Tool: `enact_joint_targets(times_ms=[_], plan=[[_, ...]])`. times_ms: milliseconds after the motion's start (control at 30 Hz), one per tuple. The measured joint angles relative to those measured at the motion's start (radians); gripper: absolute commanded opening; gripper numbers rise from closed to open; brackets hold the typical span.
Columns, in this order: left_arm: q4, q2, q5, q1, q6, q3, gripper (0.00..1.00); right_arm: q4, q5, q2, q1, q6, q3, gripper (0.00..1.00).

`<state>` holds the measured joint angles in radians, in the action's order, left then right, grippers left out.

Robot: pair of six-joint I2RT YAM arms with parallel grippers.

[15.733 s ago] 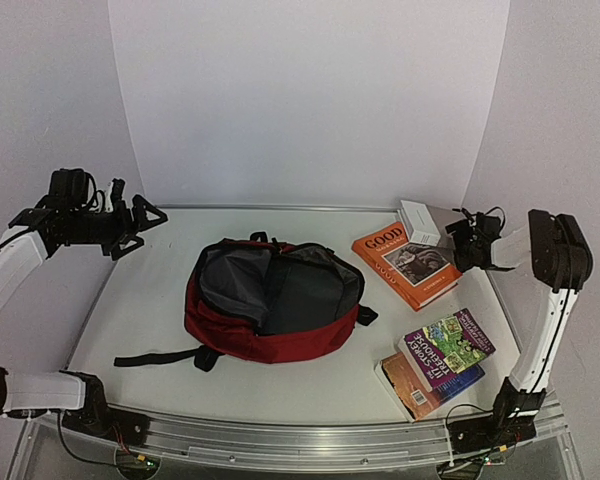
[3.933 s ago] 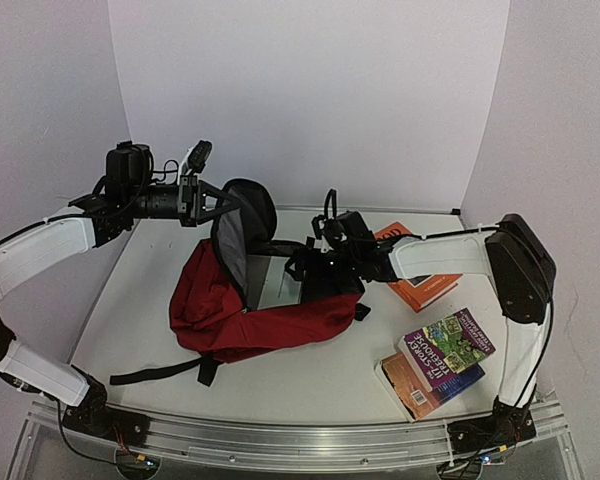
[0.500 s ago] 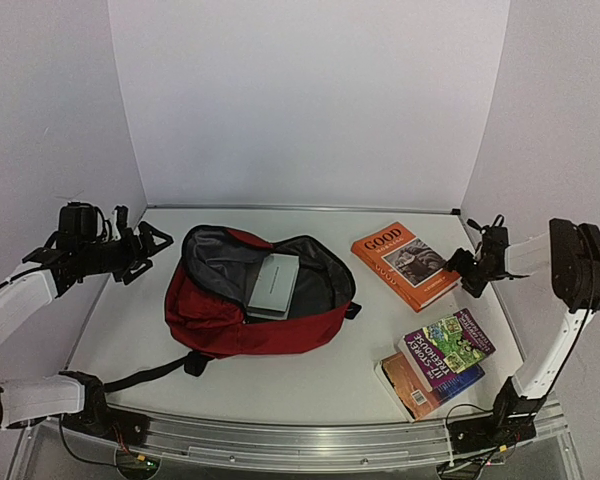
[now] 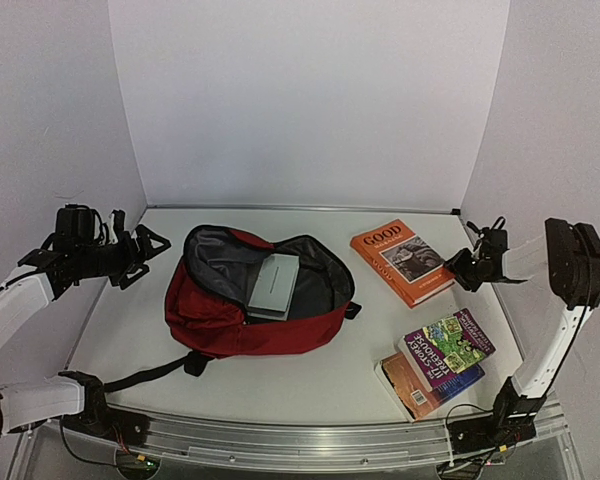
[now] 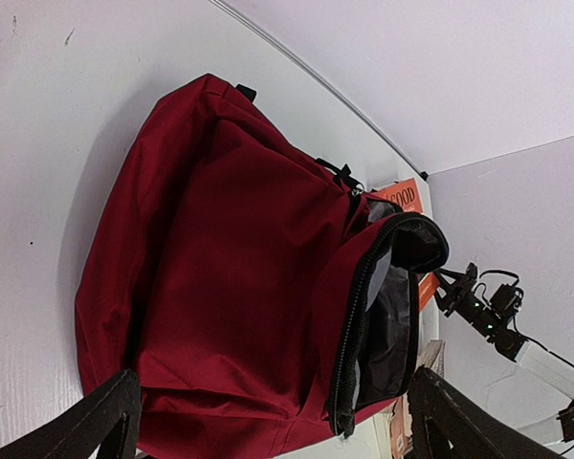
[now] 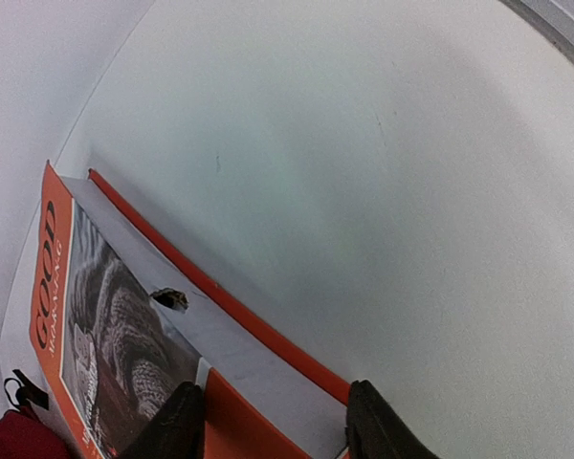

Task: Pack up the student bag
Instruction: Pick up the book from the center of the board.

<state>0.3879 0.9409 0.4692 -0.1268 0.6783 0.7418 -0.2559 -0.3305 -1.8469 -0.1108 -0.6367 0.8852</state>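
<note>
The student bag (image 4: 230,325), dark red with a grey lining, lies open at the table's centre left with a flat grey box (image 4: 272,285) in its mouth. The left wrist view shows the bag (image 5: 230,277) lying on its side, zipper gaping. My left gripper (image 4: 148,255) hovers open just left of the bag, nothing between its fingers (image 5: 115,411). An orange book (image 4: 400,258) lies at the back right. My right gripper (image 4: 458,268) is at its right edge. In the right wrist view its fingers (image 6: 177,421) sit against both covers of the book (image 6: 57,258), across its thickness.
Two more books lie stacked at the front right, a purple and green one (image 4: 446,345) on top of an orange one (image 4: 417,388). A black strap (image 4: 150,375) trails from the bag towards the front left. The right wall stands close behind the right gripper.
The right gripper's jaws have closed in on the orange book's edge, and the book has shifted slightly back and left. The left gripper, which let go of the bag's flap earlier, has barely moved.
</note>
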Motion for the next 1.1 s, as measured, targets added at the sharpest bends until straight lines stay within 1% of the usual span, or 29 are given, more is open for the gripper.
enact_joint_targets(times_ms=[433,567,700,833,900,967,1100], plan=[[0.0,0.002,0.012,0.0,0.002,0.0,0.97,-0.068,-0.025,0.025,0.001,-0.026,-0.04,0.08],[0.0,0.002,0.025,0.0,0.006,0.0,0.97,-0.07,-0.037,0.07,0.001,-0.045,-0.07,0.05],[-0.002,0.0,0.038,0.0,0.021,0.0,0.96,-0.061,-0.038,0.148,0.001,-0.072,-0.095,0.0],[-0.006,-0.007,0.056,0.0,0.039,0.005,0.95,-0.052,-0.037,0.249,0.001,-0.102,-0.113,0.0],[-0.014,-0.012,0.063,0.0,0.052,0.007,0.94,-0.043,-0.037,0.302,0.001,-0.117,-0.116,0.0],[-0.029,-0.013,0.075,0.0,0.068,0.011,0.87,-0.04,-0.039,0.347,0.001,-0.13,-0.116,0.0],[-0.073,-0.013,0.105,-0.002,0.112,0.018,0.85,-0.03,-0.047,0.421,0.001,-0.161,-0.116,0.0]])
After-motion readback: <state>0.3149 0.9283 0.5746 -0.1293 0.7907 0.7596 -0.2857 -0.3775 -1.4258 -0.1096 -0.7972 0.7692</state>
